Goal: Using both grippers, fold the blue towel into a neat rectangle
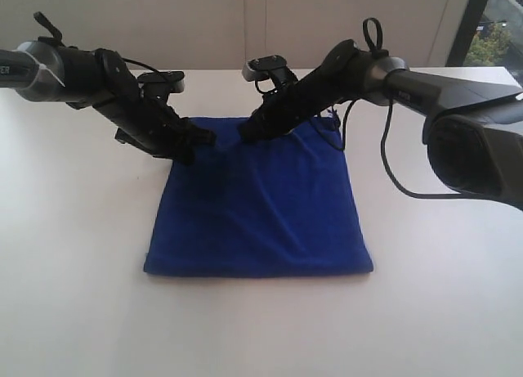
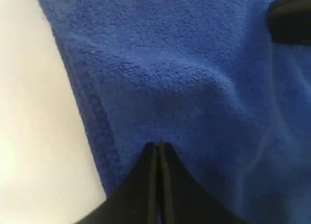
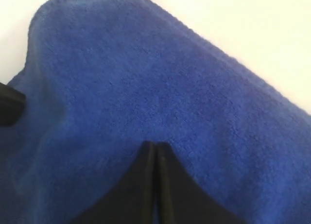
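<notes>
Left claw (image 2: 159,145): jaws pressed together, tips set against the blue towel (image 1: 261,213) just inside one hemmed side edge. Whether cloth is caught between the jaws cannot be told. Right claw (image 3: 155,144): jaws likewise pressed together, tips on the towel near a rounded corner, and again no pinch can be confirmed. In the exterior view both claws are seen close together at the towel's far edge, near its middle, with the tips slightly apart. A black part, apparently the other claw, is seen at the frame edge in each wrist view.

The towel is spread on the white table (image 1: 82,295), roughly square. Its near edge is flat and its far edge is rumpled under the claws. Bare table is seen on all sides of it.

A thin black cable (image 1: 391,168) is looped from the right arm (image 1: 458,91) beside the towel's right side. A pale wall (image 1: 204,25) is seen behind, and a window (image 1: 502,25) with greenery at the far right.

Writing: white letters on the left arm (image 1: 49,66) are cut off by the frame edge and not legible.
</notes>
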Available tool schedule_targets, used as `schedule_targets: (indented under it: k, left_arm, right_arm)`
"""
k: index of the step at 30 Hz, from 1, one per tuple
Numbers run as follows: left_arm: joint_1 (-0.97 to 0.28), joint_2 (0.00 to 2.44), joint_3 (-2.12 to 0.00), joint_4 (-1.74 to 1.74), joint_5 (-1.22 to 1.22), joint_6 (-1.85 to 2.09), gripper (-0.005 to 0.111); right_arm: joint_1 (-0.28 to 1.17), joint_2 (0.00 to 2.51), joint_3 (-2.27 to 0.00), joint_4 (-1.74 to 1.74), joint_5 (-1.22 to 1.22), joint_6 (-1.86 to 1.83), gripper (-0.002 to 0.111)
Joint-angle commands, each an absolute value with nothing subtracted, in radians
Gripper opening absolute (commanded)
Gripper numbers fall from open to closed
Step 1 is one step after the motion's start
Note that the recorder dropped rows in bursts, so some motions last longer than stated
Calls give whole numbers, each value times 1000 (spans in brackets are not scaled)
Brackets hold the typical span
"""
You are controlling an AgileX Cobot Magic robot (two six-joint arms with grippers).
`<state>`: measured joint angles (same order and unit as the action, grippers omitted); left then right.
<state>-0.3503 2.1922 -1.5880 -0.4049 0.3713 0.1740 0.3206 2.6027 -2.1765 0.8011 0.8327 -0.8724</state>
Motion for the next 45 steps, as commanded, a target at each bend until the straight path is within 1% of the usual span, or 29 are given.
schedule_targets:
  k: [1,10,14,23,29,34,37,41,45]
  left_arm:
    - [-351,2223,-1583,-398,440,179,0]
    - [-340,2223,-1583,-295,472,159,0]
    - [-322,2223,-1583,-253,479,114,0]
    - [-322,2221,-1588,-271,457,112,0]
    - [-322,2186,-1636,-272,463,112,0]
    - [-322,2123,-1648,-259,486,135,0]
    - [-322,2076,-1648,-257,517,135,0]
    - [-329,2014,-1648,-257,611,176,0]
    - [-364,1971,-1617,-262,687,206,0]
  right_arm:
    - [317,2612,-2177,785,813,-839,0]
    - [311,2612,-2177,627,804,-644,0]
    - [309,2612,-2177,627,804,-625,0]
    - [309,2610,-2177,709,806,-634,0]
    - [306,2549,-2177,720,808,-650,0]
    - [276,2482,-2177,664,869,-595,0]
    - [248,2450,-2176,618,947,-549,0]
    - [218,2416,-2173,611,1087,-544,0]
    - [215,2382,-2157,604,1170,-533,0]
